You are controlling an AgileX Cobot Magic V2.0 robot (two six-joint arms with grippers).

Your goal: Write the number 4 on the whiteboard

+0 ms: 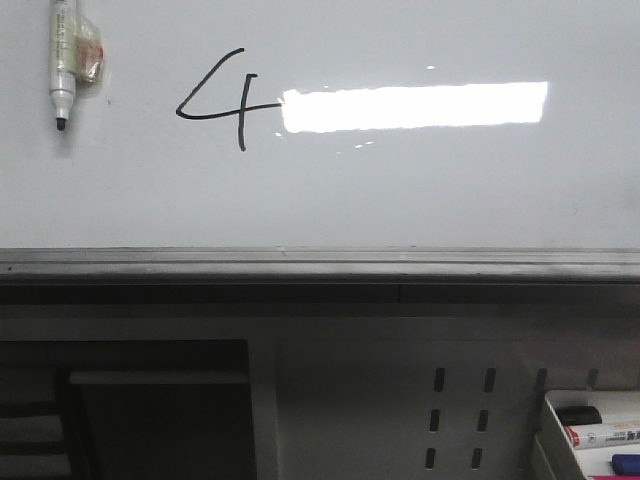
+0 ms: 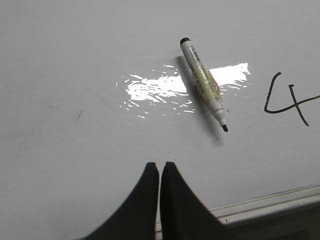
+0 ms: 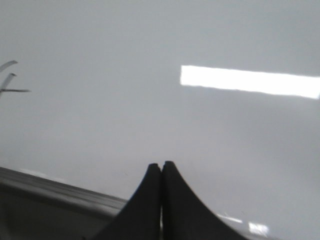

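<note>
A thin black number 4 [image 1: 222,100] is drawn on the whiteboard [image 1: 400,190], left of the bright reflection. It also shows in the left wrist view [image 2: 290,99] and faintly at the edge of the right wrist view [image 3: 10,82]. A white marker pen [image 1: 63,62] with a black tip lies on the board at the upper left, and shows in the left wrist view [image 2: 203,83]. My left gripper [image 2: 159,164] is shut and empty. My right gripper [image 3: 161,163] is shut and empty over the bare whiteboard [image 3: 150,120]. Neither gripper shows in the front view.
The board's grey metal bottom rail [image 1: 320,265] runs across the front view. Below it is a grey slotted panel [image 1: 460,410]. A white tray [image 1: 552,430] at the lower right holds several markers [image 1: 600,435].
</note>
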